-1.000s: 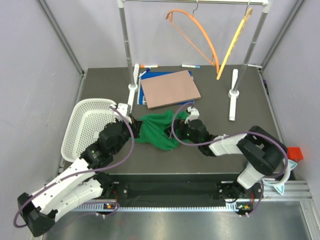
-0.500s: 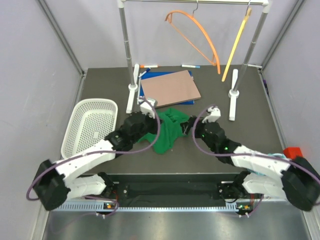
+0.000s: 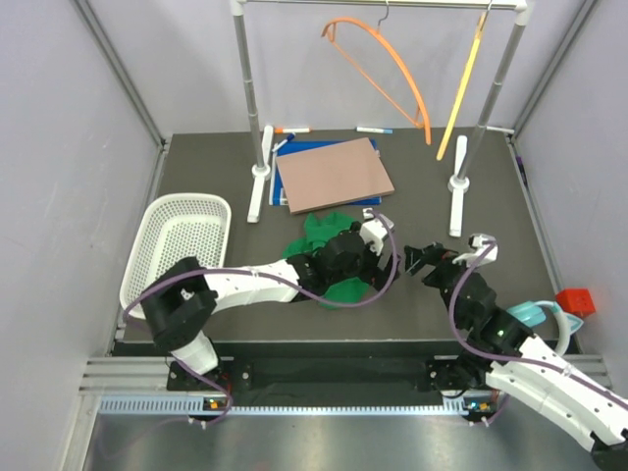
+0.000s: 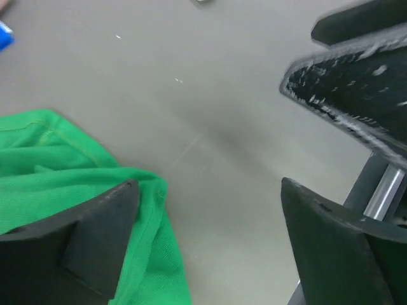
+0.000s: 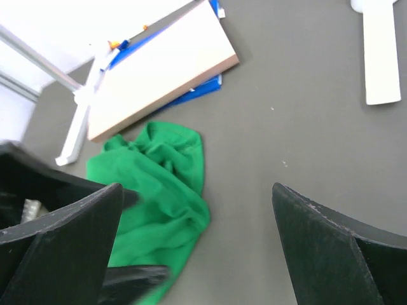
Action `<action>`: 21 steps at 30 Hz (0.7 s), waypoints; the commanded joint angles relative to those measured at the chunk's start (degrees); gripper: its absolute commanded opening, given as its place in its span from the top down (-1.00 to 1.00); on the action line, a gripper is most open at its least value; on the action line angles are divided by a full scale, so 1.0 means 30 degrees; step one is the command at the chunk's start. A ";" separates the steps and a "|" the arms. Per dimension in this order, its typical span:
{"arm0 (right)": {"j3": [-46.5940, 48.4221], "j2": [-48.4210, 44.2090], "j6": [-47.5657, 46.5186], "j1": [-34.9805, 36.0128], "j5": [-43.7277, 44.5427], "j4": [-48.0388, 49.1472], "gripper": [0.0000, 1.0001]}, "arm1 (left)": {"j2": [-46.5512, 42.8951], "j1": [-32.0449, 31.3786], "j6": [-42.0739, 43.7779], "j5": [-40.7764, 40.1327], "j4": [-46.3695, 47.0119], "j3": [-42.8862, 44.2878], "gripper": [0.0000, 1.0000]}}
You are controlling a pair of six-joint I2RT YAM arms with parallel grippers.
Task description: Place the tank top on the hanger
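Lying crumpled near the middle of the bench (image 3: 422, 201), the tank top (image 3: 319, 234) is bunched in a heap with no strap spread, so it likely needs opening out before threading. The left gripper (image 4: 210, 190) hovers at the heap's right side, jaws wide apart and gripping nothing, cloth just by one finger. The right gripper (image 5: 197, 190), nearer the right edge, is likewise agape and empty. The hanger (image 3: 402, 71) hangs from the rail (image 3: 373, 5) over the far edge, well apart from the cloth. A yellower hanger (image 3: 459, 88) shares that rail, a board (image 3: 334, 175) lies between heap and rack, and a white basket (image 3: 147, 245) sits by the left edge.
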 commanded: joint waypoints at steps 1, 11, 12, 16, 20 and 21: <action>-0.0469 0.0625 -0.0896 -0.0071 0.0254 0.0357 -1.00 | -0.3500 0.0123 0.0505 -0.2559 0.1722 -0.1626 -0.98; 0.0233 0.8097 -0.1805 0.4308 -0.2357 0.8636 -0.93 | -0.9371 0.8013 -0.2890 -0.1470 -0.1911 -0.6812 -0.98; 0.0466 0.8741 -0.1776 0.5048 -0.2181 0.9144 -0.93 | -0.9604 0.8555 -0.2893 -0.1285 -0.2262 -0.6903 -0.98; 0.3094 1.3447 -0.1395 0.7659 -0.2529 1.0027 -0.89 | -1.1125 0.9117 -0.2454 -0.2102 -0.3640 -0.6728 -0.98; 0.5416 1.7091 -0.1484 0.8980 -0.2853 0.9562 -0.85 | -1.1569 0.9205 -0.1781 -0.2482 -0.4954 -0.6347 -0.98; 0.5739 1.7590 -0.1483 0.9069 -0.2970 0.9559 -0.84 | -1.1627 0.9205 -0.1489 -0.2658 -0.5077 -0.6405 -0.98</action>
